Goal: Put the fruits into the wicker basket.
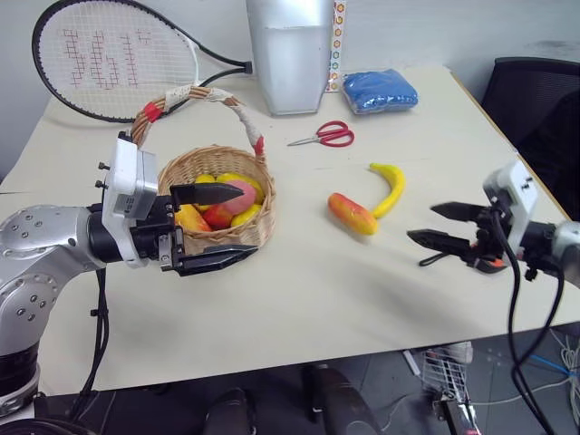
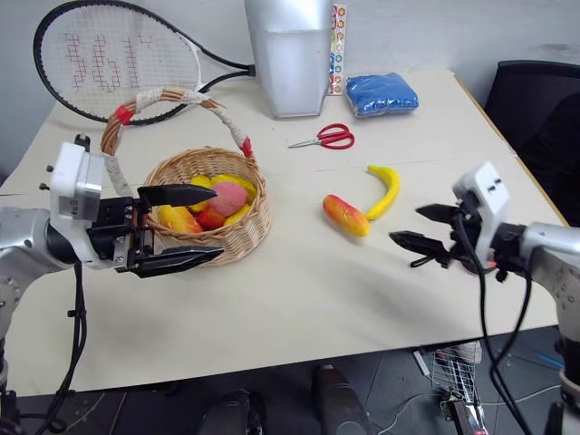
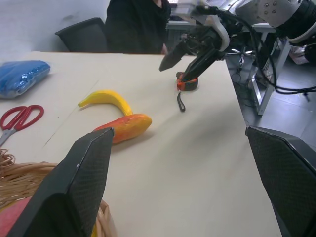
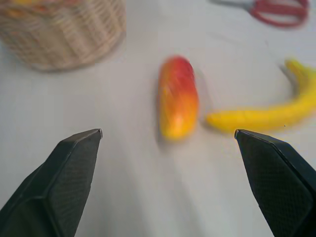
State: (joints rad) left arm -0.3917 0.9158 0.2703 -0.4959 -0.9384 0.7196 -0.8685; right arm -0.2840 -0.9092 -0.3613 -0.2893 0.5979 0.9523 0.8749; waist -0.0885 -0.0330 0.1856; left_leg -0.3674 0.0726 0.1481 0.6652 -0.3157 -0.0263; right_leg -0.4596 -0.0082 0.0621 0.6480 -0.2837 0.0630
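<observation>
The wicker basket (image 1: 260,227) stands left of the table's middle and holds a pink peach (image 1: 239,196) and several yellow and red fruits. My left gripper (image 1: 248,220) hangs open and empty at the basket's near side, its upper finger reaching over the rim. A red-yellow mango (image 1: 352,213) and a yellow banana (image 1: 390,186) lie side by side on the table, right of the basket. My right gripper (image 1: 421,223) is open and empty, well above the table to the right of the mango (image 4: 177,96) and pointing toward it.
An orange-black tape measure (image 3: 187,83) lies under my right gripper near the table's right edge. Red scissors (image 1: 328,136), a blue bag (image 1: 381,91), a silver container (image 1: 290,54) and a tennis racket (image 1: 113,59) lie at the back. A black chair (image 1: 535,91) stands at the right.
</observation>
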